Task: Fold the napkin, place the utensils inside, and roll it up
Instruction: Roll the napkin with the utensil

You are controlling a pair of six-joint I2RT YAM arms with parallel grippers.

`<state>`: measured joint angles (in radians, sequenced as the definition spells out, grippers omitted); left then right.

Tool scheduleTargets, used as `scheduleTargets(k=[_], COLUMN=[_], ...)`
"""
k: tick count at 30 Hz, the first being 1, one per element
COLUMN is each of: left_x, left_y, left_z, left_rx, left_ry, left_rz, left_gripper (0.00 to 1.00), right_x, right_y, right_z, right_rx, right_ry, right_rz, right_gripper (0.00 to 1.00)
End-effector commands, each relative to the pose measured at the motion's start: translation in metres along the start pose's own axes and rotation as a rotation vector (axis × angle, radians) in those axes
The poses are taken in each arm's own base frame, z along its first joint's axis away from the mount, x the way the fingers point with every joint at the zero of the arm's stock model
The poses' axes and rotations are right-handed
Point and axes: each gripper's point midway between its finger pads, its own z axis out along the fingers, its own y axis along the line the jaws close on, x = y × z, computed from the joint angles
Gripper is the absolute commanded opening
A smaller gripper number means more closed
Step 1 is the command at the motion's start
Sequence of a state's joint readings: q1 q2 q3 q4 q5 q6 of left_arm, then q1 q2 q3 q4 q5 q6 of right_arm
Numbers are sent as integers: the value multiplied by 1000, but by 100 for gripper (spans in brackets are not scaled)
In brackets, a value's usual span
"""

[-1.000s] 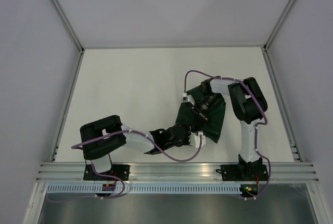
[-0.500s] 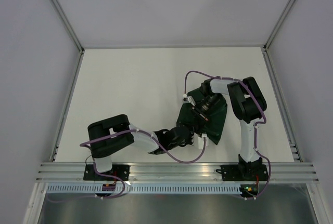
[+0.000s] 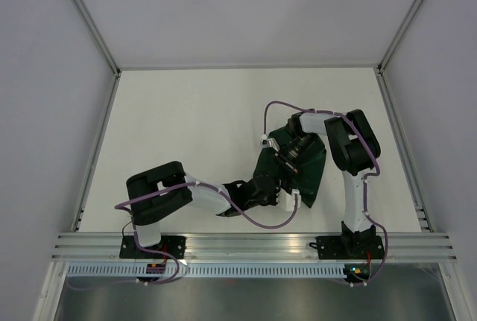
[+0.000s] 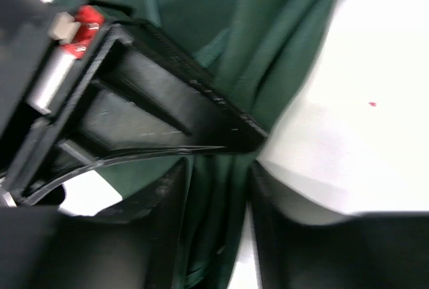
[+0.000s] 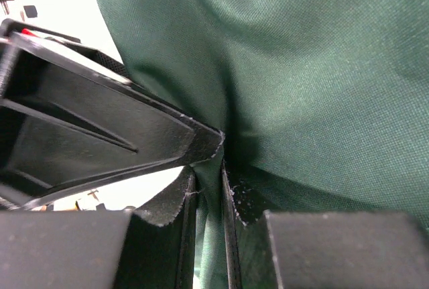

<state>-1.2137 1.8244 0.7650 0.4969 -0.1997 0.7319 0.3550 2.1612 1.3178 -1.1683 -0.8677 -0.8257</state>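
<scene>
The dark green napkin (image 3: 307,163) lies crumpled right of the table's middle, near the front. My left gripper (image 3: 277,196) reaches in from the left and is closing on a bunched fold of the napkin (image 4: 221,208) at its front edge. My right gripper (image 3: 282,163) comes from the right and is shut on a thin fold of the napkin (image 5: 212,195); its cloth (image 5: 322,68) fills that view. The two grippers sit close together, each one's fingers showing in the other's wrist view. The fork is out of view.
The white table (image 3: 186,127) is bounded by metal rails at left (image 3: 97,142) and right (image 3: 399,135) and a slotted rail along the front (image 3: 253,245). Purple cables (image 3: 261,224) loop off both arms over the napkin area.
My left arm has reached further right, its gripper moving towards the napkin's front edge and nearer the right gripper. The napkin's shape has shifted slightly. The right arm barely moved.
</scene>
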Motion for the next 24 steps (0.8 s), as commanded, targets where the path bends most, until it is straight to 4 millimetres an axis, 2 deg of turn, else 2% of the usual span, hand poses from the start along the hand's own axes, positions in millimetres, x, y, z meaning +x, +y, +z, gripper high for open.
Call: scheduleTargets(k=[1, 3, 12, 15, 22, 24], left_x=[3, 4, 5, 10, 4, 2], left_y=[-13, -16, -30, -38, -33, -34], left_z=[6, 6, 7, 5, 0, -2], left_rx=[73, 84, 185, 229, 280, 305], left_ry=[20, 28, 81, 110, 87, 90], left_rz=[-32, -56, -167, -199, -326, -343], left_gripper=[40, 29, 2, 2, 2, 2], right_x=[8, 8, 5, 2, -7, -11], right_y=[-64, -64, -66, -65, -60, -57], right_z=[2, 1, -3, -6, -21, -30], right_rx=[183, 184, 200, 214, 264, 284], right_ry=[89, 86, 75, 64, 17, -5], right_rz=[-166, -166, -170, -179, -196, -203], right_gripper=[4, 4, 5, 8, 37, 42])
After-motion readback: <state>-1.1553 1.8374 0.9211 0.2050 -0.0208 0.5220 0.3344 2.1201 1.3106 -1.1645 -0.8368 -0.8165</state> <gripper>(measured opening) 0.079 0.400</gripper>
